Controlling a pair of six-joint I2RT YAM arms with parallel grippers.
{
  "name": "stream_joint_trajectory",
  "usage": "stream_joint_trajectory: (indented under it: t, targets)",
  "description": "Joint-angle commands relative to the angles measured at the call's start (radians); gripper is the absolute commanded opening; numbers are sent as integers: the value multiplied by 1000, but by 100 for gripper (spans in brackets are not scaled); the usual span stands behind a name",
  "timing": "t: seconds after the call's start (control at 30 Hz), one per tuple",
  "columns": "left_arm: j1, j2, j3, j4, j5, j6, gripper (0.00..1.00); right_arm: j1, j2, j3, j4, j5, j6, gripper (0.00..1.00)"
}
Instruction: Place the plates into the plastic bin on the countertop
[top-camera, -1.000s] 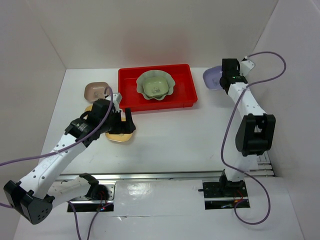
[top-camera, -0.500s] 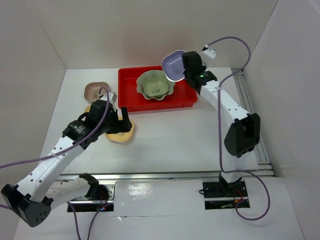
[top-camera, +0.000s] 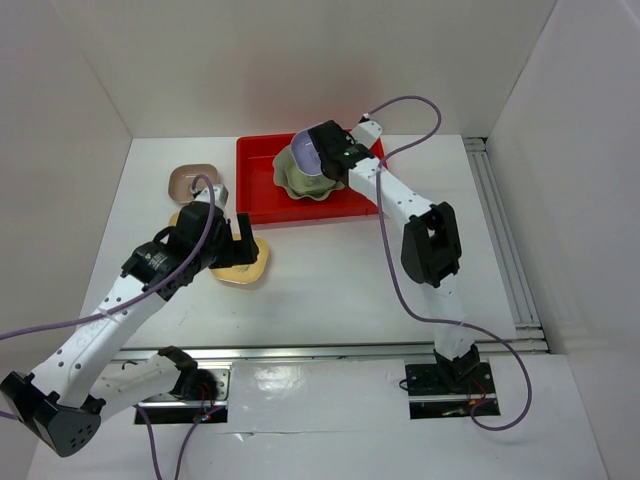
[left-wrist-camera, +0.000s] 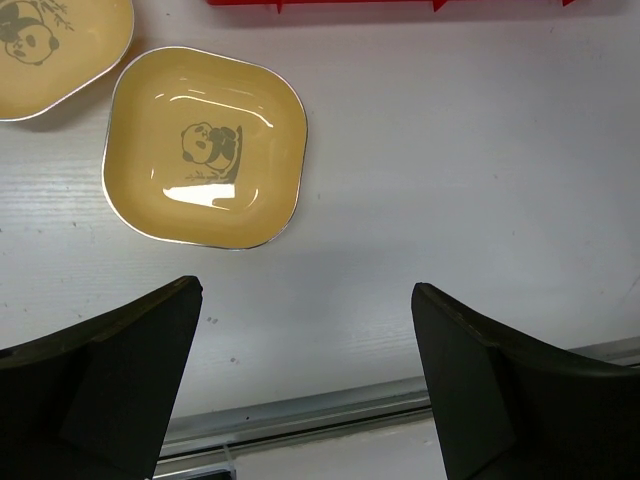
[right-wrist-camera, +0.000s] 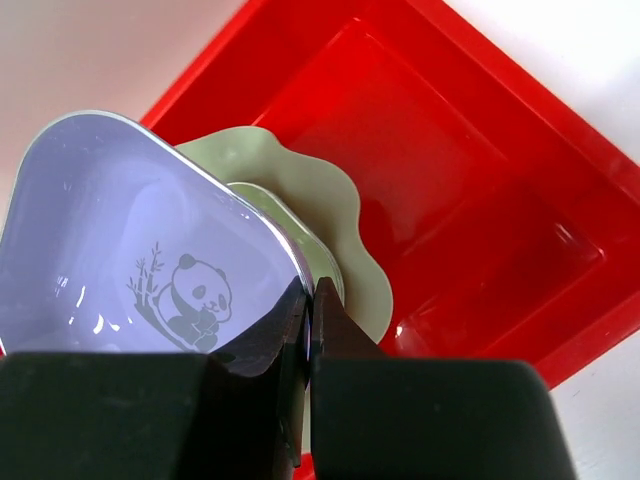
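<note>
My right gripper (top-camera: 322, 155) is shut on the rim of the lavender plate (right-wrist-camera: 140, 240), holding it above the large pale green scalloped plate (right-wrist-camera: 330, 215) in the red bin (top-camera: 370, 175). The lavender plate also shows in the top view (top-camera: 308, 150). My left gripper (top-camera: 240, 232) is open and empty, hovering over the white countertop (top-camera: 340, 270) just near of a yellow plate (left-wrist-camera: 205, 147). A second yellow plate (left-wrist-camera: 55, 45) lies at its left. A brownish-pink plate (top-camera: 190, 181) sits left of the bin. The small green plates are mostly hidden.
White walls (top-camera: 60, 130) close in the countertop on three sides. A metal rail (top-camera: 330, 350) runs along the near edge, and another rail (top-camera: 500, 230) along the right side. The right arm's purple cable (top-camera: 410, 100) arcs over the bin.
My right arm has swung left from the countertop's right side, carrying the lavender plate over the bin. My left gripper has stayed over the yellow plates, shifting only slightly.
</note>
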Motion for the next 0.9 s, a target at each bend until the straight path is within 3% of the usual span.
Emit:
stream_joint_trajectory:
  t: [0.0, 0.33, 0.4, 0.43, 0.53, 0.67, 0.73, 0.87]
  targets:
    - [-3, -18, 7, 6, 3, -18, 100, -3, 37, 66, -39, 58, 113, 0]
    - [-3, -18, 7, 15, 40, 0, 100, -13, 203, 234, -25, 23, 78, 0]
    - [-3, -18, 7, 15, 40, 0, 100, -24, 214, 266, -25, 11, 67, 5]
    - [-3, -18, 7, 15, 40, 0, 100, -24, 226, 266, -25, -1, 57, 9]
    - [-3, -27, -3, 25, 40, 0, 100, -24, 226, 245, 17, -12, 32, 48]
    - [-3, -27, -3, 25, 40, 0, 100, 11, 190, 236, 82, -12, -12, 87]
    - [-3, -27, -3, 25, 40, 0, 100, 23, 168, 236, 110, -3, -65, 100]
    - [-3, -18, -3, 14, 12, -38, 100, 72, 53, 236, 183, -3, -201, 100]
